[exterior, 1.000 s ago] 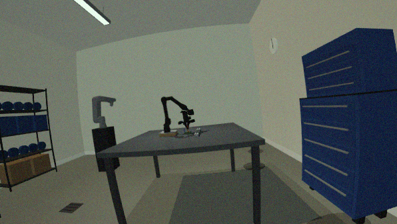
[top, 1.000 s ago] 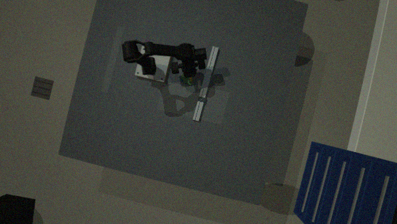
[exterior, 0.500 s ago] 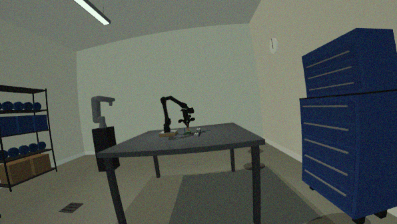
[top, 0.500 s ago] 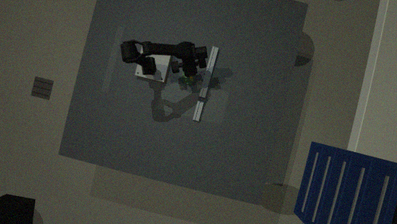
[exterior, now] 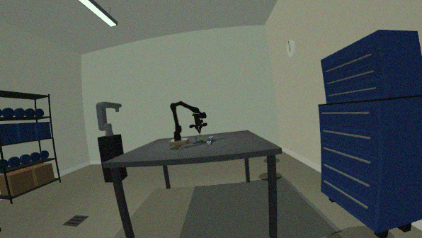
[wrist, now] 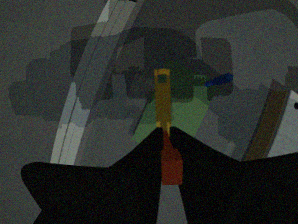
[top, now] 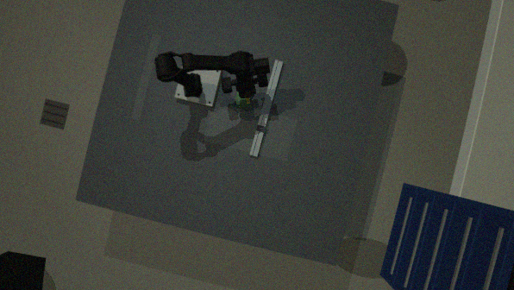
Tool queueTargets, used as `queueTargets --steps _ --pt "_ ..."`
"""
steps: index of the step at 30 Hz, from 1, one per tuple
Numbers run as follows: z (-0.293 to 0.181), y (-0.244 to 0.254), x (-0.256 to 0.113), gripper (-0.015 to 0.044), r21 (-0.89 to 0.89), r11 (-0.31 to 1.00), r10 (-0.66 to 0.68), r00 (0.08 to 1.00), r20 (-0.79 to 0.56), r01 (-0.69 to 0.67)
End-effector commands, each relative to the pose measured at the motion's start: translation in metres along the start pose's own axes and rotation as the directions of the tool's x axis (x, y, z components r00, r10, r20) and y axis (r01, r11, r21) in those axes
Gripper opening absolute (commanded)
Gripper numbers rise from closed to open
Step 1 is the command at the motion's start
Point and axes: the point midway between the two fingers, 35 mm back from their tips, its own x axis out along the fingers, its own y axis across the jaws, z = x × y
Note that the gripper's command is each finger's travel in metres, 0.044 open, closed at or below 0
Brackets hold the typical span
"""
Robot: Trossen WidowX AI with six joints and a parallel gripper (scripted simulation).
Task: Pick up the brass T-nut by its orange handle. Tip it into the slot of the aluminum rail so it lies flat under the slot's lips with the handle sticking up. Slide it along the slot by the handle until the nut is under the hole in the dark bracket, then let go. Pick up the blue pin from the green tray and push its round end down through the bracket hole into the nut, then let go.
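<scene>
Gripper [top: 247, 94] [exterior: 200, 132] [wrist: 165, 132]: closed on the orange handle [wrist: 172, 170], fingertips pointing down. Nut [top: 247, 100] [wrist: 162, 95], brass, on that handle, outside the rail; seen over the tray [top: 240, 104] [exterior: 200, 142] [wrist: 194, 114], which is green. Blue pin [exterior: 196, 138] [wrist: 220, 80] stands at the tray, clear of the fingers.

Rail [top: 276, 78] [exterior: 209, 142] [wrist: 80, 107] just beside the tray, on the side toward the desk's right edge, top view. Runs roughly parallel to the desk's left edge; one end toward the top edge, the other toward the bottom edge. Bracket [top: 260, 128] dark, across the rail, nearer its bottom-edge end. Slot contents near it too small to tell.

Base [top: 211, 88] [exterior: 184, 141] [wrist: 285, 125] on the tray's other side, nearer the desk's left edge than its right. Arm [top: 207, 61] [exterior: 175, 118] reaches from there toward the right edge. Desk [top: 194, 181] [exterior: 198, 158] dark grey; all this kit lies around the middle of it.
</scene>
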Motion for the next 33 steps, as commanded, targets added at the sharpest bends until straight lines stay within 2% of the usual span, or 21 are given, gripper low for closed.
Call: queueTargets --steps 1,33 --pt "0.002 0.001 -0.007 -0.0150 0.006 1.000 0.002 1.000 0.003 -0.002" --pt "0.010 0.008 -0.048 -0.0150 0.038 0.999 -0.014 1.000 0.000 0.014"
